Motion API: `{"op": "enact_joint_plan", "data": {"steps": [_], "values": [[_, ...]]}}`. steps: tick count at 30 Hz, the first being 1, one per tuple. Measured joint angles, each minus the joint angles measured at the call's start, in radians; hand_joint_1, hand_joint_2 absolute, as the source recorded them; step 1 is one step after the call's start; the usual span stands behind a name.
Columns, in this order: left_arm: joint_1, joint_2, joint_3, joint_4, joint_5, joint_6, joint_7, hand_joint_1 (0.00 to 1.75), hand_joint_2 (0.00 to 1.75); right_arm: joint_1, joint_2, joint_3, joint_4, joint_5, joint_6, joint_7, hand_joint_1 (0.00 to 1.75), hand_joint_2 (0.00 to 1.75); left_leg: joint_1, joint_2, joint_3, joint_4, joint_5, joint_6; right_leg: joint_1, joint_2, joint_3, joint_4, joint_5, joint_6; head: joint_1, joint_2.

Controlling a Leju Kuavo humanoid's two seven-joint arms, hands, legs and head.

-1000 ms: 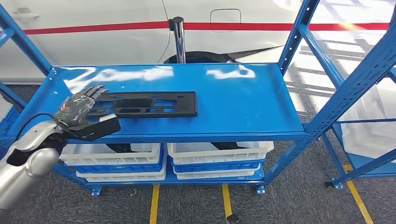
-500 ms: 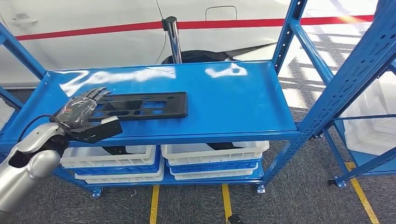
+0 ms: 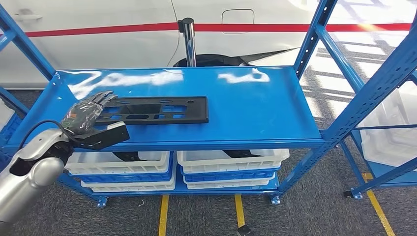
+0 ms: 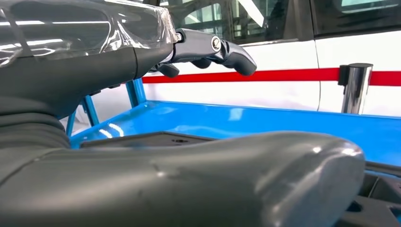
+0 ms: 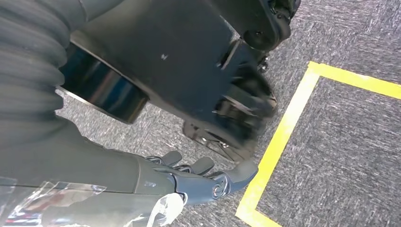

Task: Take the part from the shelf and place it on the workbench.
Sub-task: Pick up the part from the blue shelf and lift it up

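Note:
A flat black part (image 3: 152,109) with slots lies lengthwise on the blue shelf (image 3: 255,108), left of its middle. My left hand (image 3: 86,118) is at the part's left end, with its fingers (image 3: 101,100) spread over that end and the thumb (image 3: 108,134) out in front of the shelf's front edge. In the left wrist view the fingers (image 4: 213,47) hover above the part (image 4: 156,139) with a gap, and the thumb (image 4: 198,179) is apart from them. My right hand (image 5: 189,182) hangs over the grey floor, fingers loosely extended and holding nothing.
White and blue bins (image 3: 226,162) are stacked under the shelf. Blue uprights (image 3: 373,88) slant at the right, and another rack stands beyond them. A chrome post (image 3: 187,39) and a white car (image 3: 98,44) are behind. Yellow lines (image 3: 162,216) mark the floor.
The whole picture swayed aside and came back, so the camera moved. My left hand stays at the part's left end, and the part has not shifted on the shelf.

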Motion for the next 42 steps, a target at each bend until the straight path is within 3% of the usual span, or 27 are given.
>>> {"op": "enact_joint_plan", "data": {"steps": [1,2,4,6,10,13,15,17,18,20,22,24,27,28,30,32,33,34,35,37,38,42], "values": [[0.002,0.000,0.000,0.000,0.000,0.000,0.000,0.00,0.00,0.000,0.000,0.000,0.000,0.001,0.000,0.000,0.00,1.75,0.000,0.000,0.001,0.000,-0.001,0.000,0.000,0.000,-0.006,0.012,0.005,0.000,0.000,0.000],[0.004,0.000,0.000,0.000,0.000,0.000,0.000,0.00,0.00,0.000,-0.001,0.000,0.000,0.001,0.000,0.000,0.00,1.75,0.000,-0.001,0.002,0.001,-0.002,-0.001,-0.001,0.000,0.009,-0.021,0.030,-0.001,0.000,0.000],[0.005,0.000,0.000,-0.001,0.000,0.000,0.000,0.00,0.00,0.000,-0.002,0.001,0.000,0.001,0.000,0.001,0.00,1.75,-0.001,-0.003,0.005,0.005,-0.007,-0.006,-0.002,-0.001,0.083,-0.169,0.096,-0.003,0.000,0.000],[0.005,0.000,0.002,-0.004,0.001,0.000,0.000,0.00,0.00,-0.001,-0.003,0.001,0.000,0.001,0.000,0.001,0.00,1.75,-0.005,-0.005,0.004,0.010,-0.014,-0.015,-0.002,0.000,0.135,-0.273,0.126,-0.008,0.000,0.000],[0.006,0.001,0.005,-0.008,0.001,0.000,0.001,0.00,0.00,-0.001,-0.004,0.002,0.000,0.001,0.000,0.001,0.00,1.75,-0.001,-0.004,-0.005,0.026,-0.030,-0.026,0.001,0.002,0.141,-0.291,0.125,-0.029,-0.001,0.000],[0.005,0.001,0.009,-0.011,0.002,0.000,0.002,0.00,0.00,-0.001,-0.004,0.002,0.000,0.001,0.000,0.001,0.00,1.75,0.003,-0.002,-0.068,0.158,-0.096,-0.039,-0.002,0.002,0.144,-0.292,0.124,-0.041,-0.002,0.000],[0.009,0.001,0.009,-0.012,0.002,-0.001,0.003,0.00,0.00,0.000,-0.004,0.002,0.000,0.000,0.000,0.001,0.00,1.75,0.003,-0.003,-0.130,0.274,-0.136,-0.043,-0.001,0.002,0.145,-0.292,0.121,-0.045,-0.002,0.000],[0.015,0.001,0.009,-0.012,0.004,-0.004,0.005,0.00,0.00,0.001,-0.004,0.002,0.000,-0.001,0.000,0.001,0.00,1.75,0.003,-0.003,-0.170,0.329,-0.134,-0.043,0.000,0.004,0.150,-0.292,0.115,-0.047,-0.002,0.000],[0.016,0.001,0.009,-0.012,0.006,-0.006,0.005,0.00,0.00,0.001,-0.004,0.002,0.000,-0.003,0.000,0.001,0.00,1.75,0.002,-0.003,-0.164,0.303,-0.107,-0.040,0.000,0.004,0.155,-0.292,0.110,-0.047,-0.002,0.000],[0.014,0.001,0.011,-0.014,0.012,-0.010,0.005,0.00,0.00,0.002,-0.003,0.002,0.000,-0.005,0.000,0.000,0.00,1.75,-0.003,-0.002,-0.105,0.157,-0.025,-0.026,0.002,0.005,0.171,-0.293,0.101,-0.045,-0.003,0.000],[0.010,0.002,0.013,-0.018,0.014,-0.011,0.005,0.00,0.00,0.001,-0.002,0.002,0.000,-0.006,0.000,-0.001,0.00,1.75,-0.012,0.001,-0.049,0.039,0.016,-0.009,0.004,0.005,0.181,-0.296,0.093,-0.038,-0.002,0.000],[0.007,0.002,0.014,-0.021,0.014,-0.012,0.006,0.00,0.00,0.000,-0.001,0.002,0.000,-0.007,0.000,-0.001,0.00,1.75,-0.018,0.003,-0.032,0.007,0.012,0.000,0.006,0.002,0.186,-0.293,0.094,-0.028,-0.003,0.000],[0.006,0.002,0.015,-0.027,0.014,-0.012,0.007,0.00,0.00,0.001,-0.001,0.002,0.000,-0.007,0.000,-0.001,0.00,1.75,-0.009,0.001,-0.008,-0.007,0.010,0.006,0.005,-0.002,0.175,-0.252,0.079,-0.015,-0.002,0.000],[0.006,0.002,0.015,-0.028,0.014,-0.012,0.007,0.00,0.00,0.000,-0.001,0.002,0.000,-0.007,0.000,-0.001,0.00,1.75,-0.006,0.000,0.000,-0.009,0.009,0.008,0.005,-0.002,0.153,-0.207,0.058,-0.012,-0.002,0.000],[0.006,0.001,0.013,-0.029,0.014,-0.012,0.007,0.00,0.00,0.000,-0.001,0.002,0.000,-0.007,0.000,-0.002,0.00,1.75,-0.005,0.000,0.009,-0.010,0.003,0.013,0.002,-0.002,0.079,-0.077,0.006,-0.004,-0.001,0.000],[0.010,0.001,0.010,-0.029,0.015,-0.012,0.007,0.00,0.00,0.002,-0.001,0.002,0.000,-0.007,0.000,-0.001,0.00,1.75,-0.004,-0.001,0.017,-0.009,-0.005,0.013,-0.001,-0.002,0.017,-0.001,-0.008,0.003,-0.001,0.000],[0.012,0.001,0.010,-0.029,0.015,-0.012,0.007,0.00,0.00,0.002,-0.002,0.002,0.000,-0.007,0.000,-0.001,0.00,1.75,-0.003,-0.003,0.022,-0.009,-0.009,0.011,-0.003,-0.003,0.013,-0.018,0.014,0.006,-0.001,0.000],[0.013,0.001,0.010,-0.029,0.016,-0.011,0.007,0.00,0.00,0.003,-0.002,0.002,0.000,-0.007,0.000,-0.001,0.00,1.75,0.000,-0.004,0.030,-0.008,-0.015,0.007,-0.006,-0.003,0.028,-0.073,0.054,0.009,-0.001,0.000],[0.014,0.001,0.010,-0.029,0.016,-0.011,0.007,0.00,0.00,0.003,-0.003,0.002,0.000,-0.007,0.000,-0.002,0.00,1.75,0.002,-0.005,0.037,-0.007,-0.022,0.002,-0.008,-0.003,0.055,-0.148,0.103,0.011,-0.001,0.000],[0.014,0.001,0.010,-0.029,0.015,-0.011,0.007,0.00,0.00,0.003,-0.004,0.002,0.000,-0.007,0.000,-0.002,0.00,1.75,0.003,-0.006,0.044,-0.002,-0.036,-0.011,-0.010,-0.002,0.098,-0.265,0.151,0.006,-0.001,0.000],[0.015,0.001,0.010,-0.029,0.014,-0.010,0.007,0.00,0.00,0.002,-0.004,0.002,0.000,-0.007,-0.001,-0.001,0.00,1.75,0.001,-0.005,0.045,0.000,-0.041,-0.017,-0.009,-0.001,0.104,-0.286,0.156,-0.002,-0.001,0.000],[0.017,0.001,0.012,-0.033,0.014,-0.009,0.008,0.00,0.00,0.002,-0.004,0.002,0.000,-0.007,0.000,-0.002,0.00,1.75,0.004,-0.004,0.037,0.028,-0.063,-0.034,-0.009,0.000,0.111,-0.289,0.157,-0.029,-0.001,0.000]]}}
